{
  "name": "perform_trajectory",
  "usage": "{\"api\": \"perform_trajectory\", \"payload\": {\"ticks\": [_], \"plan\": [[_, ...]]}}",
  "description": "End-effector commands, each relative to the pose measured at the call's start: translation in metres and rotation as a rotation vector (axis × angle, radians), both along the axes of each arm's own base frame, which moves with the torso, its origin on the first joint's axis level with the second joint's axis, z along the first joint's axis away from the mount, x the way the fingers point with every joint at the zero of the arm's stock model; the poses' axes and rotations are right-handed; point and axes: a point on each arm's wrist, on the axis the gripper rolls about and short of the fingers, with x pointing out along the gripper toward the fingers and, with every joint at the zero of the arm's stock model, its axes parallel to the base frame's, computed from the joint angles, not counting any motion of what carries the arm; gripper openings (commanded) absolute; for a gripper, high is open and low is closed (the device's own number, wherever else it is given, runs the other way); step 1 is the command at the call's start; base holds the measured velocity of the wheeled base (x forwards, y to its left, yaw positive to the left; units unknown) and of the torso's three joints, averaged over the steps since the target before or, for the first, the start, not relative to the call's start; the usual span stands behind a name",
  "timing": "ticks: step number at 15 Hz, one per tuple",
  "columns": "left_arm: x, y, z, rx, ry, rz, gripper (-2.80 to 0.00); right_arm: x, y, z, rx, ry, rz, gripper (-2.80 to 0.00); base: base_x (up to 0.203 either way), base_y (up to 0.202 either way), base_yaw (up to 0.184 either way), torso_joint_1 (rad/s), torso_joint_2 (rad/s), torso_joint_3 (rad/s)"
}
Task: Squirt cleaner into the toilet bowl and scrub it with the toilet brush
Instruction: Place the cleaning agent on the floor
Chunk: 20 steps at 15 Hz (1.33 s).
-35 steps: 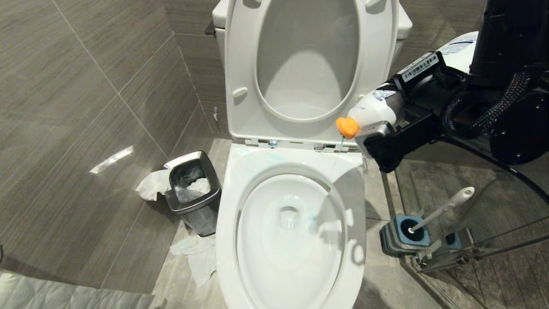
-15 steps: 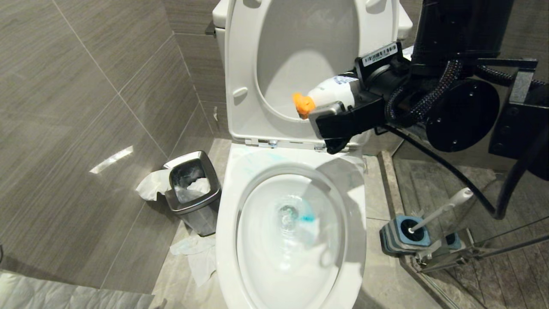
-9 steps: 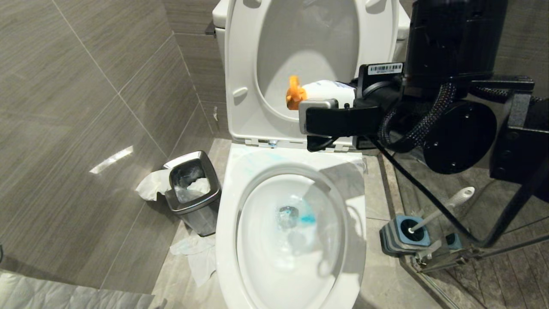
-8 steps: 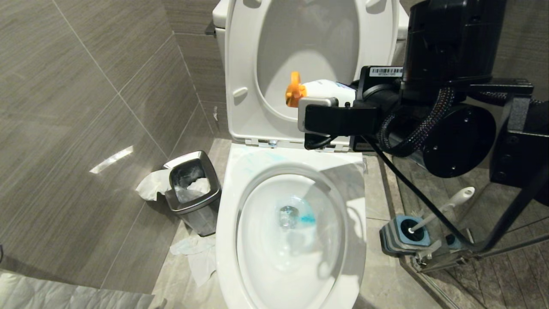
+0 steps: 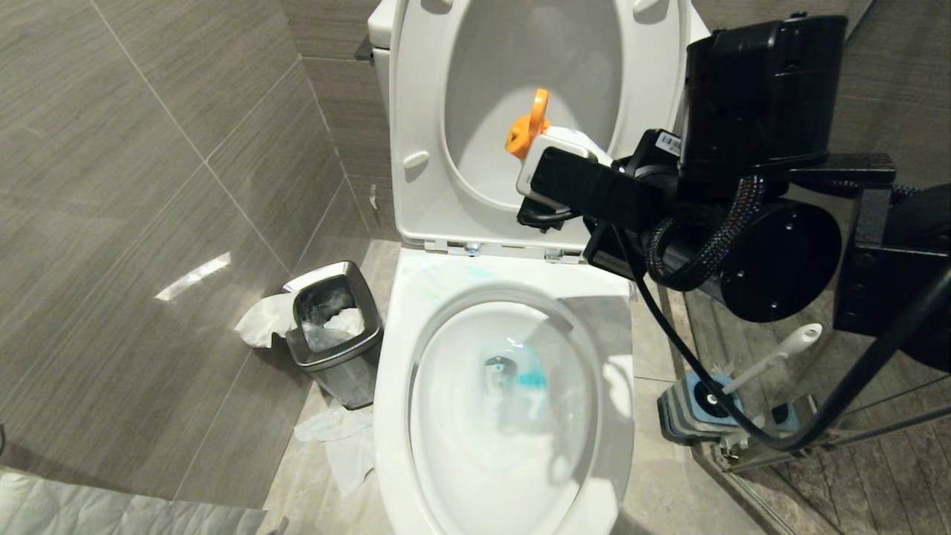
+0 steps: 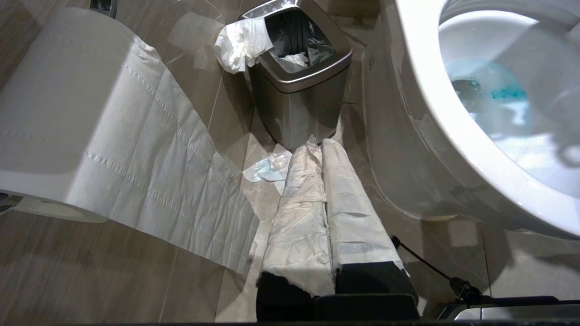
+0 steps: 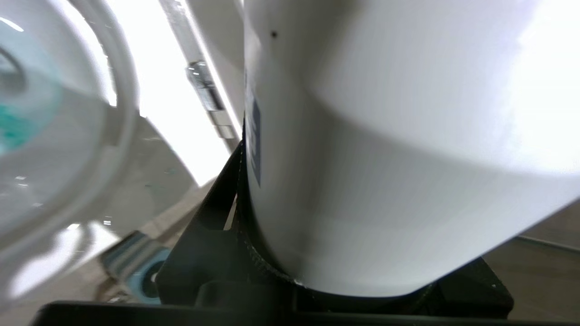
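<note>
Cleaner lay blue in the toilet bowl (image 5: pixel 513 371) on the head view while the toilet brush (image 5: pixel 773 357) stood unused in its holder beside it, scrubbing left; my left wrist view showed that blue pool, and my right wrist view showed my right claw (image 7: pixel 344 253) clamped on the white bottle (image 7: pixel 385 136).

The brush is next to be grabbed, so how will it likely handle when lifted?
The toilet brush has a slim, smooth handle, so probably light but slippery. It leans in its holder, which might tip. Rigid-looking, unlikely to flop.
</note>
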Motion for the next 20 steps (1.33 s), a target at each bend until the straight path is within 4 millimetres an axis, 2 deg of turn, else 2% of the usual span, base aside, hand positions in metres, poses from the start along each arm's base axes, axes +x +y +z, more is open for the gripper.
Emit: {"api": "perform_trajectory", "payload": {"ticks": [1,5,7,11,13,15,20], "plan": [[0.0,0.0,-0.001,-0.003,0.003,0.0,-2.8,0.003,0.003,-0.006,0.052,0.062,-0.002,-2.8,0.0,0.0,0.0,0.0,0.0,0.0],[0.0,0.0,-0.001,-0.01,0.003,0.003,-2.8,-0.001,-0.004,0.003,0.347,0.254,0.026,-2.8,0.0,0.0,0.0,0.0,0.0,0.0],[0.0,0.0,-0.001,-0.01,0.003,0.003,-2.8,0.001,-0.01,0.011,0.474,0.271,-0.004,-2.8,0.0,0.0,0.0,0.0,0.0,0.0],[0.0,0.0,0.0,-0.007,0.002,0.003,-2.8,-0.007,-0.037,0.031,0.626,0.284,-0.033,-2.8,0.0,0.0,0.0,0.0,0.0,0.0],[0.0,0.0,0.0,-0.007,0.002,0.003,-2.8,-0.011,-0.055,0.039,0.688,0.275,-0.043,-2.8,0.0,0.0,0.0,0.0,0.0,0.0],[0.0,0.0,0.0,-0.007,0.002,0.003,-2.8,-0.016,-0.078,0.037,0.735,0.274,-0.085,-2.8,0.0,0.0,0.0,0.0,0.0,0.0],[0.0,0.0,0.0,-0.007,0.002,0.003,-2.8,-0.047,-0.135,0.018,0.805,0.296,-0.184,-2.8,0.0,0.0,0.0,0.0,0.0,0.0]]}}
